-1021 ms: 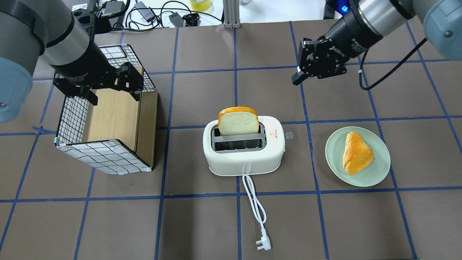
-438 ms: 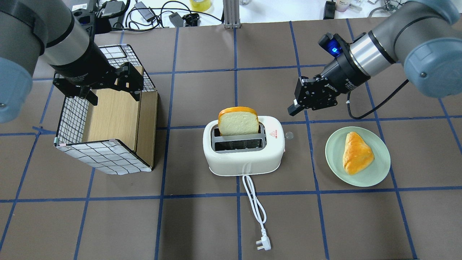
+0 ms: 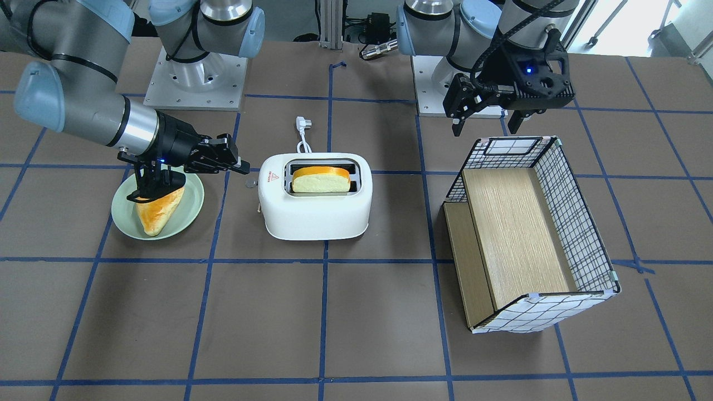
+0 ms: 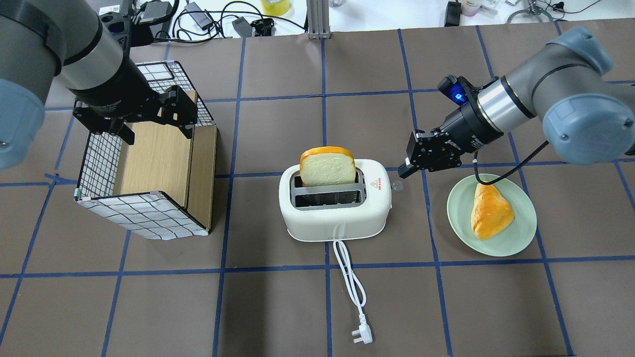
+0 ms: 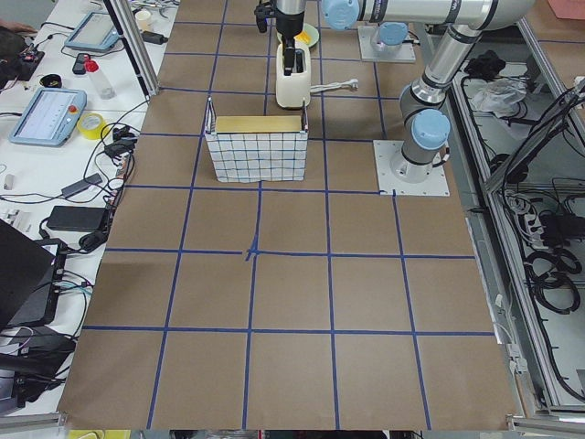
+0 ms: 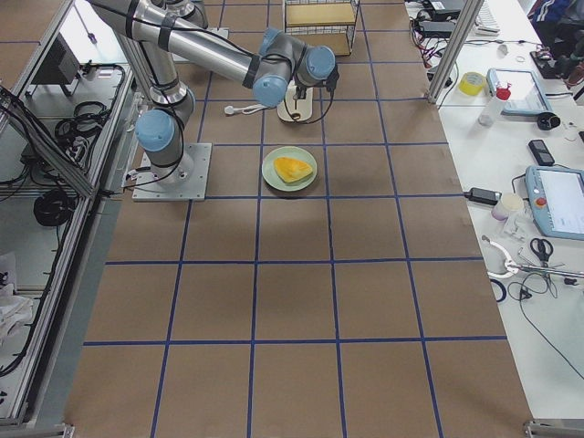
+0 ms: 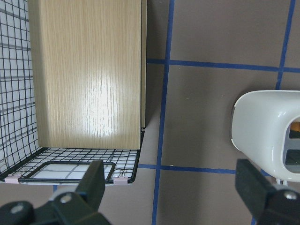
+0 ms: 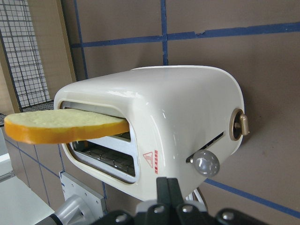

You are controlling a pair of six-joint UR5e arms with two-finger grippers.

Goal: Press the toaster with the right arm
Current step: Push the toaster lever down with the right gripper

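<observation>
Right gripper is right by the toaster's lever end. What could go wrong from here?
1. The right gripper, shut to a narrow tip, sits beside the small clear round lever knob; it could slip off and miss the press.
2. An off-axis push may shove the white rounded plastic toaster sideways, yellow-crusted bread slice and all.
3. The arm's looped black cable hangs over the pale green plate and might drag the orange pastry.

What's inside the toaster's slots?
A bread slice stands in the toaster's slot farther from the robot, its top sticking out. The nearer slot shows only bare wire grille. The slice's lower part is hidden inside.
</observation>
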